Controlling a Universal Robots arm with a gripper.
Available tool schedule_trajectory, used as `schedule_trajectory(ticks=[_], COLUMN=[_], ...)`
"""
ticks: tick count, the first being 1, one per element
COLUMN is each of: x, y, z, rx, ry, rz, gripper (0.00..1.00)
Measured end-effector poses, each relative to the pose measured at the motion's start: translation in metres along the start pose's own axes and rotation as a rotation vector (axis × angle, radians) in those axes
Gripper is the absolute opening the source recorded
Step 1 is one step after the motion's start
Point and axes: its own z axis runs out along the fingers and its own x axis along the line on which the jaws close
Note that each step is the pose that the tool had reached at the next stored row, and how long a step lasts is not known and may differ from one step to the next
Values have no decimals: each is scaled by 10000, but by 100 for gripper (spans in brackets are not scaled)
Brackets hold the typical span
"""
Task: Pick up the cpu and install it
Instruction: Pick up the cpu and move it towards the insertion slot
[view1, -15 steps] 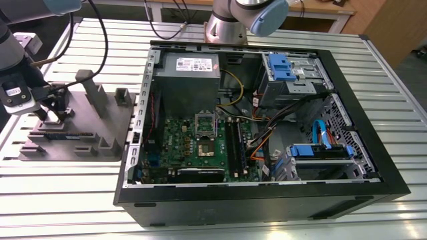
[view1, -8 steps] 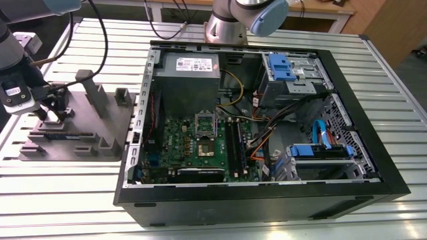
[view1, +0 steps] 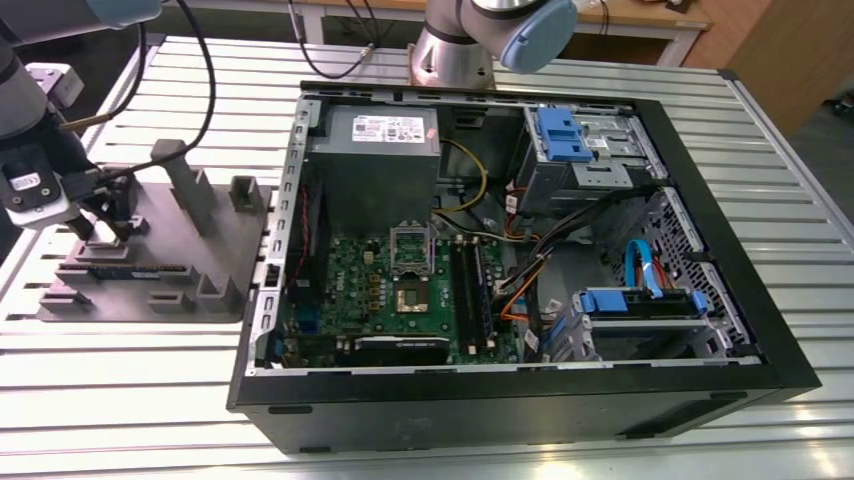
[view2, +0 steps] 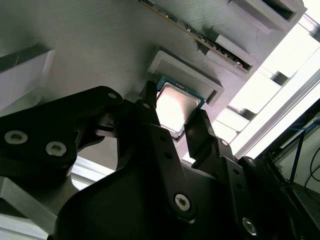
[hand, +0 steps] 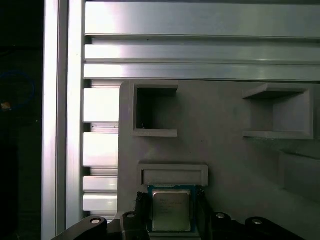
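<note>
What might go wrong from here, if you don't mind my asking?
The gripper straddles the cpu at its thin edges, so an off-centre hold may let it slip or tilt. The cpu lies close beside a raised ledge of the grey tray and might catch there on lifting.

One camera standing off, two riding the wrist.
The exterior view is looking down at a slant over the whole table (view1: 134, 400), computer case (view1: 534, 400) in the middle, grey tray (view1: 220, 255) at the exterior view's left. Both wrist views are hovering close over that tray, sharing the cpu (hand: 171, 210) and the gripper (view2: 172, 114): the first wrist view is facing straight down, the second wrist view is peering slantwise along the fingers (view2: 160, 140).
</note>
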Motion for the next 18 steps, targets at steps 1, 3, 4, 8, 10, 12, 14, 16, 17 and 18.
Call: schedule_trajectory(ticks=[1, 3, 4, 8, 10, 12, 14, 16, 17, 18], x=[0, 0, 0, 0, 0, 0, 0, -1, -1, -1], y=[0, 0, 0, 0, 0, 1, 1, 1, 1, 1], z=[-2, -5, -19, -26, -32, -35, -40, -44, -49, -52], rx=[1, 0, 0, 1, 0, -1, 0, 0, 0, 0], ry=[1, 0, 0, 1, 1, -1, 0, 0, 0, 0], rz=[0, 0, 0, 0, 0, 0, 0, -1, 0, 0], gripper=[47, 47, 47, 47, 47, 47, 47, 47, 47, 47])
